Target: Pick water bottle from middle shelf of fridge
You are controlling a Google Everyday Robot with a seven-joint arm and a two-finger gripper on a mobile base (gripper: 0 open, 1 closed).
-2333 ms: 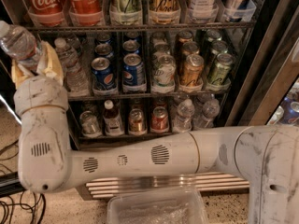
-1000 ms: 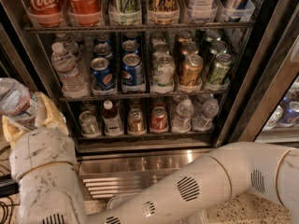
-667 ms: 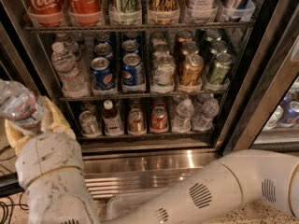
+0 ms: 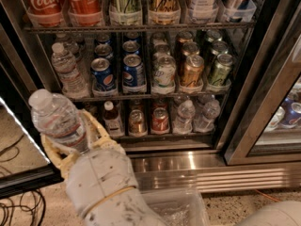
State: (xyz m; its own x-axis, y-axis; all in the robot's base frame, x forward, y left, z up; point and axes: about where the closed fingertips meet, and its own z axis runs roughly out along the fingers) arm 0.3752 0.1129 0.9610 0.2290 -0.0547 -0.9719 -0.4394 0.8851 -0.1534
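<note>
My gripper is at the lower left, outside the fridge, shut on a water bottle: clear ribbed plastic with a white cap, held upright and tilted a little left between the cream fingers. Another water bottle still stands at the left end of the middle shelf, next to blue Pepsi cans, a green-white can, a gold can and a green can. The fridge is open in front of me, a metal-framed glass door at the right.
The top shelf holds red Coca-Cola cans. The bottom shelf holds a small white-capped bottle, cans and small water bottles. A steel base with a grille runs below. A clear bin sits on the floor. Cables lie at lower left.
My gripper with the water bottle has come away from the middle shelf, down and toward the camera, and the arm now fills the lower left.
</note>
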